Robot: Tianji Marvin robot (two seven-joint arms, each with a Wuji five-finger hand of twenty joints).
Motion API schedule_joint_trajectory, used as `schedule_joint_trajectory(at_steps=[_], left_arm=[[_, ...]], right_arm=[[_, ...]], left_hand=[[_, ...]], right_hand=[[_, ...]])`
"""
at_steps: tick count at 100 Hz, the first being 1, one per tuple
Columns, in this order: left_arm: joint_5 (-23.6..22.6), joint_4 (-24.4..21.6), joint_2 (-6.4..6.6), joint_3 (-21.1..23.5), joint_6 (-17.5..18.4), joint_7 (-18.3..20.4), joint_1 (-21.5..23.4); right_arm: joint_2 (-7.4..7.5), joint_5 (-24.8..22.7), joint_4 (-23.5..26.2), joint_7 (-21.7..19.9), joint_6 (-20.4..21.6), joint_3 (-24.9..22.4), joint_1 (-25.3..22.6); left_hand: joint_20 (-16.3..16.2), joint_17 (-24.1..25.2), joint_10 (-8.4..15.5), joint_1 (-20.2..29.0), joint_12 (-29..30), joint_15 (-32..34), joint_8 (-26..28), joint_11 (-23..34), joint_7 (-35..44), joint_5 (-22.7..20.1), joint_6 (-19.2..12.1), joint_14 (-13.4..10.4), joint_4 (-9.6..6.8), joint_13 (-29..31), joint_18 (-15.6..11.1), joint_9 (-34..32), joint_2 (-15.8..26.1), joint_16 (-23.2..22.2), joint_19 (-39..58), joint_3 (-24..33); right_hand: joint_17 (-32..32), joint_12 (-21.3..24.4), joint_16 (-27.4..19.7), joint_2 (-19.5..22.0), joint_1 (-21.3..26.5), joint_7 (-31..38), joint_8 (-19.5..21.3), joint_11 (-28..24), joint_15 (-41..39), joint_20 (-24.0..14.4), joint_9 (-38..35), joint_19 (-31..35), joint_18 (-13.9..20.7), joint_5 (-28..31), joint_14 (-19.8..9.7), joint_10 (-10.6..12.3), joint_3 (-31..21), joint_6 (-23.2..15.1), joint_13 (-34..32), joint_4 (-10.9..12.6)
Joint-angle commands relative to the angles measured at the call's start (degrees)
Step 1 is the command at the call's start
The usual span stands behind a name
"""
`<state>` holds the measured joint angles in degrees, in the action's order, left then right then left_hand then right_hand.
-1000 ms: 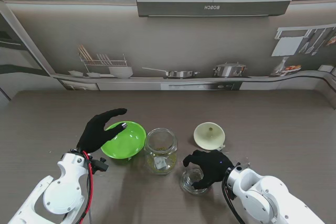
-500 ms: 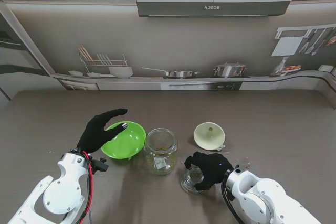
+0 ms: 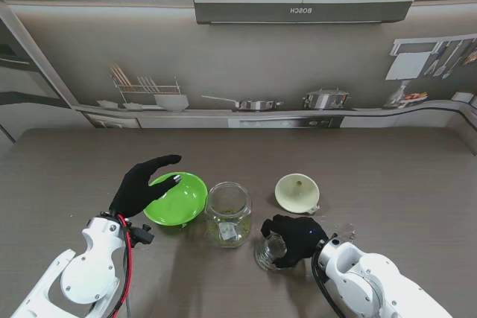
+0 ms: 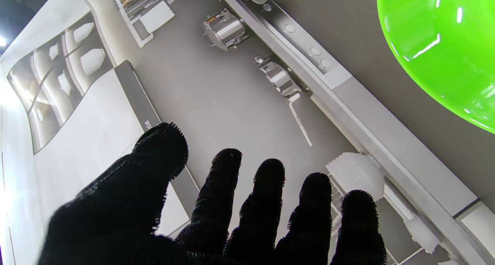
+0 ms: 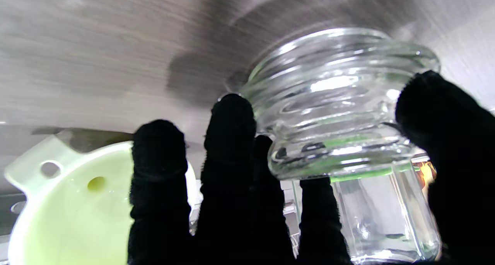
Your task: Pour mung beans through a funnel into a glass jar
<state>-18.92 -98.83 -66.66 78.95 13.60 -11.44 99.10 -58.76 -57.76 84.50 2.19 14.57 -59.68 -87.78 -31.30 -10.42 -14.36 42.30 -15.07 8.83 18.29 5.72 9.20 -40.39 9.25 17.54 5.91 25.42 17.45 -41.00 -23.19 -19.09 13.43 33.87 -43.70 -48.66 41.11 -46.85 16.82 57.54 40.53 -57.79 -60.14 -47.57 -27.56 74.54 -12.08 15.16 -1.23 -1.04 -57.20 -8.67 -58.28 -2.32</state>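
Note:
A glass jar (image 3: pixel 228 214) with some mung beans at its bottom stands mid-table. Left of it sits a bright green bowl (image 3: pixel 182 202) (image 4: pixel 444 44); my left hand (image 3: pixel 141 184) (image 4: pixel 232 218) hovers open over its left rim, fingers spread. A pale yellow funnel (image 3: pixel 297 191) (image 5: pixel 77 211) lies mouth-up to the jar's right. Nearer to me, my right hand (image 3: pixel 298 237) (image 5: pixel 239 187) is shut on a small ribbed glass vessel (image 3: pixel 270 249) (image 5: pixel 332 102), thumb on one side and fingers on the other. The jar (image 5: pixel 386 214) shows just beyond it.
A few small specks, perhaps beans (image 3: pixel 346 232), lie on the brown table (image 3: pixel 402 184) right of my right hand. Behind the table's far edge is a printed kitchen backdrop (image 3: pixel 246 72).
My right hand has closed tighter on the small glass vessel and shifted a little left with it. The left hand, bowl, jar and funnel have not moved.

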Motion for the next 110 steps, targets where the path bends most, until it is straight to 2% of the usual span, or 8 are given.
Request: schedule_joint_trajectory(at_steps=[1, 4, 8, 16, 36, 60, 79, 110], left_arm=[[0.28, -0.21, -0.08, 0.04, -0.15, 1.18, 0.14], [0.31, -0.23, -0.07, 0.05, -0.18, 1.22, 0.15], [0.33, -0.25, -0.06, 0.06, -0.21, 1.29, 0.16], [0.42, -0.29, -0.05, 0.05, -0.28, 1.42, 0.17], [0.56, -0.31, 0.02, 0.05, -0.41, 1.78, 0.14], [0.66, -0.36, 0.05, 0.07, -0.60, 1.99, 0.19], [0.75, -0.45, 0.04, 0.09, -0.79, 2.02, 0.23], [0.85, -0.49, 0.05, 0.15, -0.94, 2.14, 0.22]], right_arm=[[-0.27, 0.10, -2.42, -0.52, 0.55, 0.96, -0.40], [-0.34, 0.37, -2.88, -0.07, 0.64, 1.17, -0.29], [-0.37, 0.68, -3.30, 0.13, 0.80, 1.35, -0.20], [-0.43, 1.42, -4.25, 0.43, 1.38, 1.63, -0.04], [-0.57, 2.83, -6.14, 1.15, 2.71, 2.16, 0.35], [-0.67, 3.91, -7.05, 1.28, 3.68, 2.37, 0.51], [-0.84, 4.26, -6.21, 1.43, 3.83, 1.43, 0.05], [-1.20, 4.89, -1.90, -0.08, 1.69, -1.67, -0.87]], left_hand=[[0.00, 0.93, -0.05, 0.77, 0.28, -1.23, -0.24, -0.57, -0.21, -0.39, -0.91, 0.07, -2.05, 0.80, 0.03, 0.00, 2.23, 0.65, -1.47, -1.41], [0.00, 0.93, -0.03, 0.80, 0.28, -1.22, -0.27, -0.57, -0.30, -0.17, -0.94, 0.02, -2.06, 0.82, 0.01, -0.01, 2.22, 0.64, -1.47, -1.43], [0.00, 0.97, -0.02, 0.78, 0.29, -1.21, -0.22, -0.58, -0.19, -0.43, -0.93, -0.08, -2.06, 0.85, 0.02, 0.01, 2.27, 0.64, -1.48, -1.47], [0.00, 1.04, -0.03, 0.79, 0.29, -1.21, -0.23, -0.59, -0.22, -0.39, -0.91, 0.03, -2.08, 0.89, 0.02, 0.04, 2.30, 0.63, -1.51, -1.52], [-0.03, 1.08, 0.15, 0.75, 0.29, -1.25, -0.23, -0.58, -0.22, -0.43, -0.90, -0.04, -2.09, 0.87, -0.01, 0.03, 2.39, 0.63, -1.51, -1.69], [-0.03, 1.34, -0.02, 0.80, 0.29, -1.32, -0.21, -0.58, -0.23, -0.40, -0.83, -0.02, -2.12, 0.81, 0.12, 0.07, 2.44, 0.64, -1.62, -1.85], [-0.06, 1.37, 0.09, 0.81, 0.30, -1.34, -0.17, -0.60, -0.14, -0.63, -0.77, 0.03, -2.14, 0.83, 0.06, 0.10, 2.52, 0.64, -1.62, -1.96], [-0.09, 1.49, 0.15, 0.88, 0.30, -1.38, -0.21, -0.59, -0.29, -0.30, -0.83, 0.13, -2.16, 0.85, 0.10, 0.13, 2.62, 0.63, -1.67, -2.18]], right_hand=[[-1.47, -0.51, 0.55, 2.50, 4.17, 8.54, 2.91, -3.02, -1.06, -0.08, -4.72, 2.71, 0.74, 4.53, -1.48, 3.84, -21.88, -1.88, -2.94, -0.31], [-1.87, -0.79, 0.60, 3.00, 4.52, 9.08, 3.01, -3.51, -1.32, -0.01, -5.43, 2.69, 0.42, 5.47, -1.44, 3.88, -22.68, -1.55, -3.46, -0.65], [-2.58, -2.38, 0.58, 2.22, 5.66, 10.95, -0.26, -4.13, -1.78, 0.41, -6.54, 2.57, 0.23, 6.23, -1.87, 3.97, -23.53, -1.30, -4.47, -3.97], [-3.94, -3.32, 0.73, 0.88, 8.63, 14.70, -5.23, -4.95, -2.73, 0.79, -8.62, 2.46, -0.07, 7.10, -2.30, 4.15, -23.66, -1.19, -6.23, -8.37], [-7.33, -4.99, 1.84, 1.74, 12.51, 21.88, -9.69, -7.53, -5.88, 1.10, -15.87, 3.35, -0.04, 9.74, -3.86, 5.91, -20.35, -0.81, -11.16, -13.71], [-10.26, -9.42, 4.12, 3.99, 14.44, 27.89, -12.39, -10.15, -10.17, 1.33, -19.82, 5.08, 1.40, 8.00, -6.15, 6.04, -19.19, 6.01, -14.88, -15.11], [-11.78, -10.82, 4.97, 5.35, 15.48, 28.92, -9.10, -12.34, -11.61, 1.52, -18.57, 5.77, 2.33, 4.75, -7.34, 5.22, -19.12, 12.01, -16.63, -15.90], [-13.51, -10.79, 5.86, 5.25, 16.28, 28.95, -7.42, -13.38, -13.00, 1.82, -18.31, 6.15, 3.01, 4.27, -8.21, 4.66, -19.34, 13.48, -17.63, -16.10]])
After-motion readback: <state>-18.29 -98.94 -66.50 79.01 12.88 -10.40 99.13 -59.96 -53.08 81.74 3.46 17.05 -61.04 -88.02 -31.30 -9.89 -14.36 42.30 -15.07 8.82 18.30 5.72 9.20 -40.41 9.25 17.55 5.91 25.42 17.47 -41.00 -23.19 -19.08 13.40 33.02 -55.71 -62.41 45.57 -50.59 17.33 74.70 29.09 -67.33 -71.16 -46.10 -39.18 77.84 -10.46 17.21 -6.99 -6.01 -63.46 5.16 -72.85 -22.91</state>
